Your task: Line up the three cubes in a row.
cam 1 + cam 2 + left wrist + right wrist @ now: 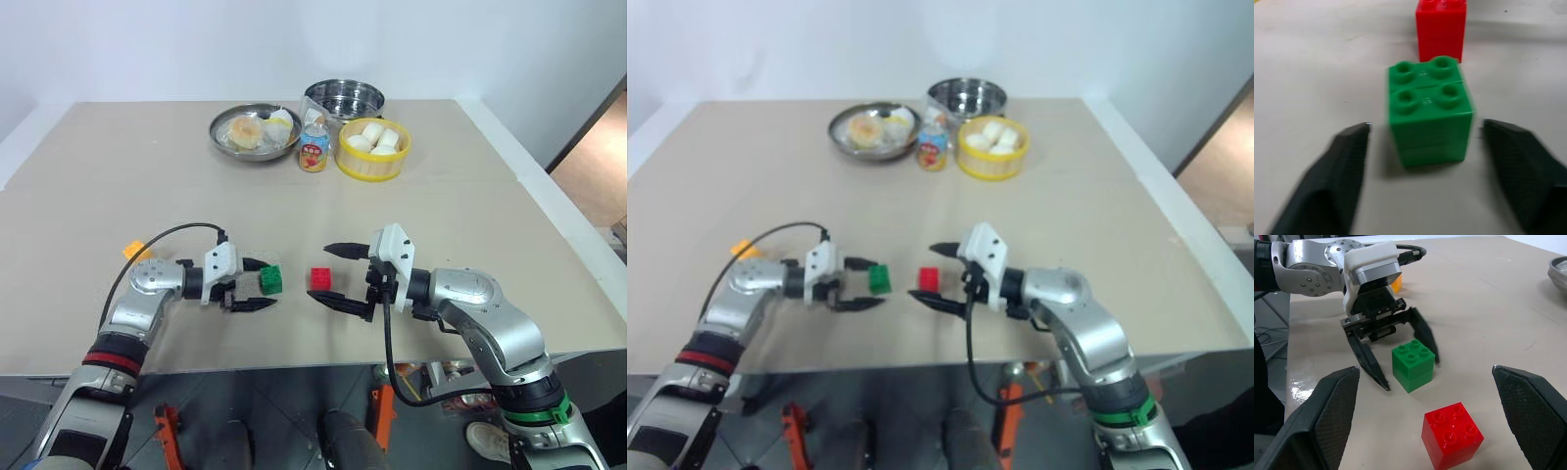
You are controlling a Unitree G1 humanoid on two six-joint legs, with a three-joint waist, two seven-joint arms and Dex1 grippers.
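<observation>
The green cube [271,280] and red cube [320,280] sit side by side, near each other. The orange cube [134,251] lies well apart at the left, not yet in line. The left gripper [257,284] straddles the green cube with jaws released; the right gripper [335,276] is spread around the red one.

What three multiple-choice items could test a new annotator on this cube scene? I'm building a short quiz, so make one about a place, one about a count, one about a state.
1. Where is the green cube?
A. Between the left gripper's open fingers
B. In the yellow basket
C. On top of the red cube

2. How many toy-brick cubes are on the table?
A. One
B. Two
C. Three

3. How is the right gripper?
A. Shut on the red cube
B. Open, holding nothing
C. Shut on the green cube

Answers:
1 A: the left gripper straddles it, fingers apart from its sides.
2 C: green, red cube, and yellow-orange cube.
3 B: its fingers are spread wide, clear of the red cube.
</observation>
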